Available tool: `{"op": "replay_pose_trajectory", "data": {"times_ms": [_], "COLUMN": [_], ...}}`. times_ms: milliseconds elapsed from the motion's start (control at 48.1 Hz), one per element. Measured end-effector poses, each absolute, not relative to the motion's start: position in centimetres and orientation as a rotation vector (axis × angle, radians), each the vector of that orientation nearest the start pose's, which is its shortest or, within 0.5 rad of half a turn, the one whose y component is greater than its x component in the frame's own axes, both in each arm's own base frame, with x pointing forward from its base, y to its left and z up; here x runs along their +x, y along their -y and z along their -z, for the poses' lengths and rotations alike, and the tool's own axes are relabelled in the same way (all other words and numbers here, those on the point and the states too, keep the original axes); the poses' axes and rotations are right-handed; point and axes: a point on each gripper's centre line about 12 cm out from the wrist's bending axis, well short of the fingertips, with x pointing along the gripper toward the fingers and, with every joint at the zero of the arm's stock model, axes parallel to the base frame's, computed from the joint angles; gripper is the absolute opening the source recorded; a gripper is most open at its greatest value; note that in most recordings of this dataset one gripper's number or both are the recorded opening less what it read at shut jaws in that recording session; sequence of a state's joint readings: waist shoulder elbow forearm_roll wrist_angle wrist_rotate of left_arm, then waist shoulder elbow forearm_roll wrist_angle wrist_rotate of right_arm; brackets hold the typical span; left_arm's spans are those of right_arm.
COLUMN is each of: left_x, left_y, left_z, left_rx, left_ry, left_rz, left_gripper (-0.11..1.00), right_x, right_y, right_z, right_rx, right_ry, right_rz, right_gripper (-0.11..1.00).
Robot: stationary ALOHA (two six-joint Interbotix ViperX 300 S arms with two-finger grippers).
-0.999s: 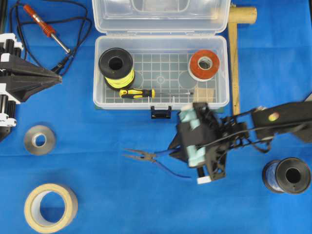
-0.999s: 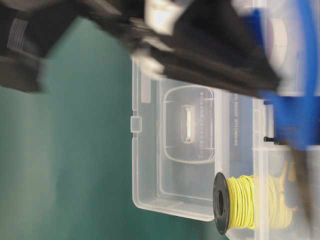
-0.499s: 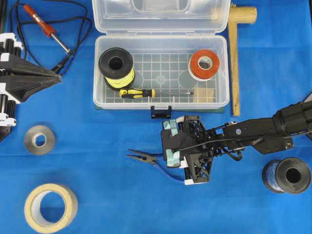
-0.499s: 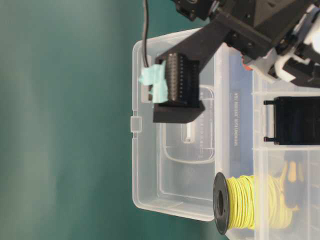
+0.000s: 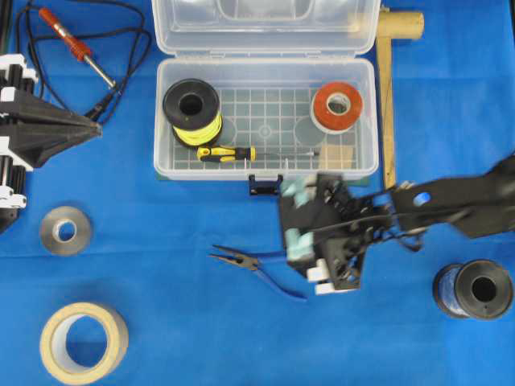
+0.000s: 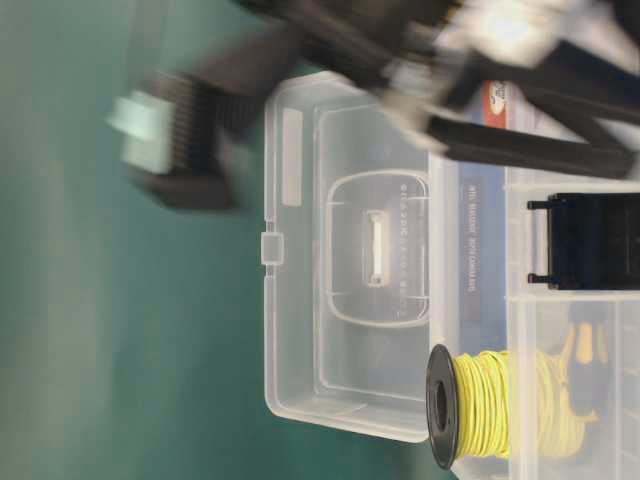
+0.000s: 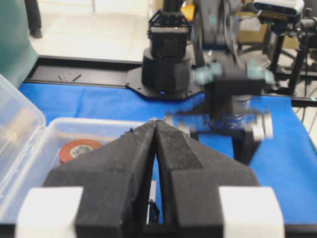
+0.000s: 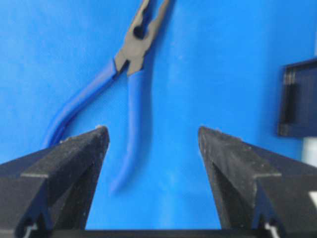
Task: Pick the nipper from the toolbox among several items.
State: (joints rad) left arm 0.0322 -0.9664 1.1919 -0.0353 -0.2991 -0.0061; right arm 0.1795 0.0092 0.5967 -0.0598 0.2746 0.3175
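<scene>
while the overhead view shows the nipper (image 5: 256, 267) lying on the blue cloth (image 5: 161, 241) in front of the toolbox (image 5: 265, 170), outside it, only the right wrist view shows that the right gripper (image 8: 151, 141) stands wide open with nothing held, its pads (image 8: 94, 144) spread to either side of the blue handles and clear of them. the overhead view blurs that gripper (image 5: 310, 241), just right of the handles. the left wrist view alone shows the left gripper (image 7: 156, 130) with its fingers pressed together on nothing; from overhead it (image 5: 90, 127) sits at the left edge, well apart from the toolbox. inside the toolbox lie the yellow wire spool (image 5: 192, 111), the screwdriver (image 5: 241, 153), the orange tape roll (image 5: 336, 106) and the wooden block (image 5: 338, 157). the table-level view shows small embossed writing on the open lid (image 6: 340, 290), too small to read.
</scene>
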Motion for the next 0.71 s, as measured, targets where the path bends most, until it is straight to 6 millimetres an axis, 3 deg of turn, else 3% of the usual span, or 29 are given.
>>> {"op": "replay_pose_trajectory", "data": {"times_ms": [166,312,499,707], "left_x": [19.7,19.7,19.7,19.7], "left_y": [-0.8,-0.7,-0.7,-0.7], "left_z": [-28.8,-28.8,-28.8,-28.7], "left_rx": [-0.039,-0.039,-0.038,-0.039], "left_ry": [0.073,0.074,0.073,0.076], "left_rz": [-0.041,-0.040,-0.038,-0.038], "left_gripper": [0.00,0.00,0.00,0.00], "right_x": [33.6,29.2,23.2,19.1], "right_y": [-5.7,-3.8,-2.0,-0.4], "right_z": [-22.0,-24.4,-25.0,-22.9], "right_rx": [0.107,0.119,0.134,0.154], "right_ry": [-0.765,-0.643,-0.486,-0.413], "right_rz": [-0.060,-0.043,-0.030,0.025], "right_gripper": [0.75,0.75,0.75,0.75]}}
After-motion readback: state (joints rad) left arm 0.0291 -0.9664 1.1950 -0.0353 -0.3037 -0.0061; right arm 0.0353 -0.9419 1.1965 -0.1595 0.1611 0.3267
